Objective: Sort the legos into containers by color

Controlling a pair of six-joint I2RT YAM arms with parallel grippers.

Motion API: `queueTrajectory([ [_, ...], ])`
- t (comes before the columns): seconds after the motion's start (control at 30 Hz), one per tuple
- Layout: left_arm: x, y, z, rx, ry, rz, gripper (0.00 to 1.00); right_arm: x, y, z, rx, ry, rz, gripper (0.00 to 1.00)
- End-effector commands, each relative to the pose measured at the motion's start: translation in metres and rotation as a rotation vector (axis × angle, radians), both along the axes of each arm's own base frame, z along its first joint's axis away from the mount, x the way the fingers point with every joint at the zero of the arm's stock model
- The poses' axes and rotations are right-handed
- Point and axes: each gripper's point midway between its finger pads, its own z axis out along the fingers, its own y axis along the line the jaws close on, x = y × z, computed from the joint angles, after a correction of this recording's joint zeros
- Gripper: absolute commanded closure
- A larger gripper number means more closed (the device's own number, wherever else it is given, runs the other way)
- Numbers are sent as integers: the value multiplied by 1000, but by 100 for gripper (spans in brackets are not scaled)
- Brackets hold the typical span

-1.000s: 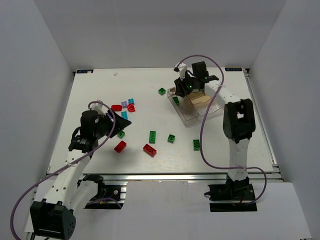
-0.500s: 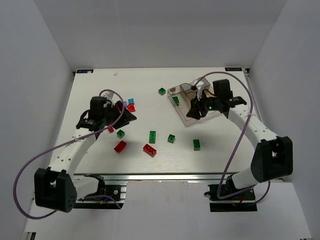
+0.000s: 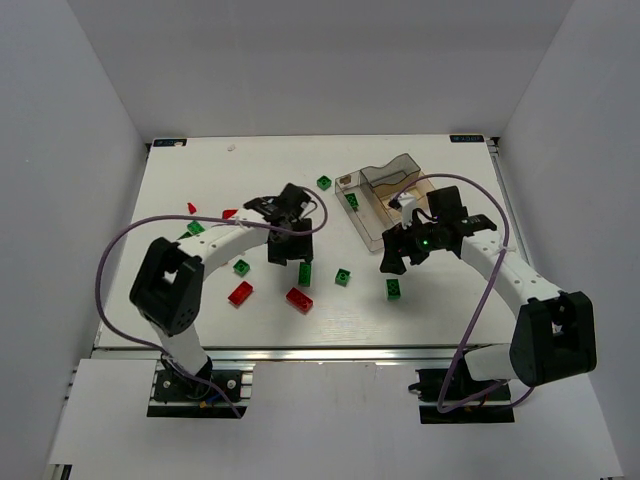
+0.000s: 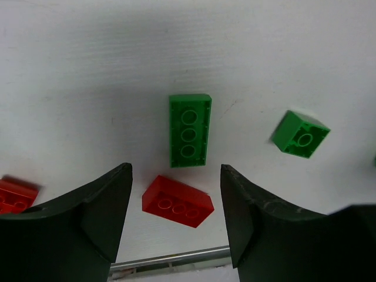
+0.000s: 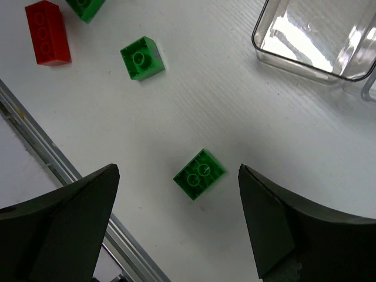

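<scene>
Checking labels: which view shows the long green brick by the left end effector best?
Left wrist view: the long green brick lies whole and close, its three studs clear. The top view shows it small; the right wrist view shows only a cut-off green piece at its top edge, possibly this one.

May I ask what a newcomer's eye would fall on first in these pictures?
Both black hands hang open over the white table, each facing a green brick: the left hand a long green brick, the right hand a small green brick. The clear tray sits toward the far right, just beyond the right hand.
</scene>
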Motion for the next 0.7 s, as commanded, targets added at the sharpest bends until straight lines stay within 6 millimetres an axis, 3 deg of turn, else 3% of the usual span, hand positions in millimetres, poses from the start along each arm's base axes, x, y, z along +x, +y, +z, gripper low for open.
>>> queueTrajectory([
  [0.0, 4, 5, 7, 155, -62, -12, 28, -4, -4, -2, -6, 10, -34, 12],
  [0.2, 2, -19, -7, 221, -65, -65, 26, -2, -2, -6, -7, 10, -30, 13],
  [0.47, -1, -34, -35, 263, -49, -87, 26, 2, -3, -10, -13, 4, -31, 14],
  [0.57, 2, -36, -41, 267, -45, -87, 28, 2, -4, -11, -13, 5, -35, 14],
  [0.67, 0, -40, -47, 249, -33, -95, 39, 1, -5, -12, -17, 1, -38, 14],
])
